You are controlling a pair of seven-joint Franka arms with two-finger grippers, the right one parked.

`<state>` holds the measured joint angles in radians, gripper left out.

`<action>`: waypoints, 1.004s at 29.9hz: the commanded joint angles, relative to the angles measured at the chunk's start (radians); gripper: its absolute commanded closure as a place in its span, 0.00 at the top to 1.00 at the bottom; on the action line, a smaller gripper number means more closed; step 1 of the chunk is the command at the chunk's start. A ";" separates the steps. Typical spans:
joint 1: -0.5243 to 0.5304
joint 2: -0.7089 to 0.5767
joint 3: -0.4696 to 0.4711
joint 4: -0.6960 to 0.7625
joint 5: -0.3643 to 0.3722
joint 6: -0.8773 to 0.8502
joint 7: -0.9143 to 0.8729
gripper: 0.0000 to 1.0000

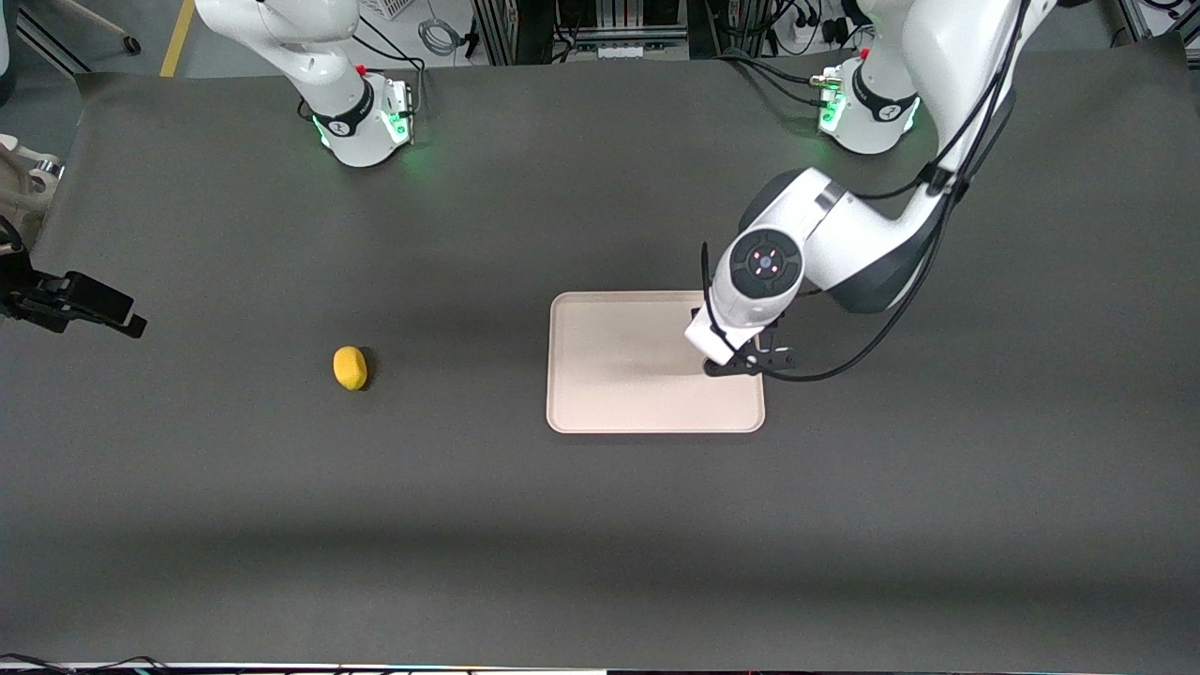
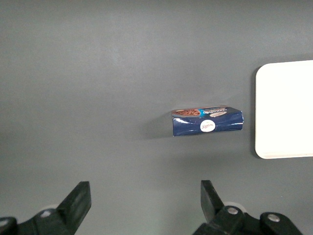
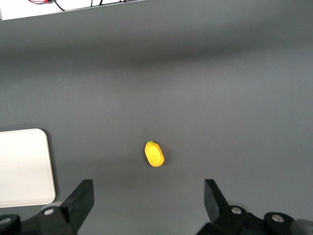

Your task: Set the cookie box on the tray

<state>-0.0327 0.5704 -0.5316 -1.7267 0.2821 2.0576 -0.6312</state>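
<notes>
The cookie box (image 2: 207, 121), a small dark blue carton with cookie pictures and a round red-white logo, lies flat on the dark table mat, a short gap from a rounded corner of the tray (image 2: 286, 112). My gripper (image 2: 145, 190) hangs above the mat, open, with nothing between its fingers; the box lies ahead of the fingertips, apart from them. In the front view the pale pinkish-beige tray (image 1: 619, 375) lies mid-table with nothing on it. My gripper (image 1: 742, 360) hovers over the tray's edge toward the working arm's end. The arm hides the cookie box there.
A small yellow lemon-shaped object (image 1: 350, 367) lies on the mat toward the parked arm's end of the table, well apart from the tray. It also shows in the right wrist view as the lemon-shaped object (image 3: 154, 153). Black cables (image 1: 844, 361) loop from my arm beside the tray.
</notes>
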 commanded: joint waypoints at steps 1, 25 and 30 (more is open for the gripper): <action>-0.001 0.003 0.002 -0.008 0.014 0.027 0.015 0.35; 0.031 -0.200 0.065 0.035 -0.124 -0.166 -0.004 1.00; 0.033 -0.366 0.156 0.058 -0.201 -0.266 0.053 1.00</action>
<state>-0.0007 0.4026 -0.4575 -1.6626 0.1522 1.9016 -0.6257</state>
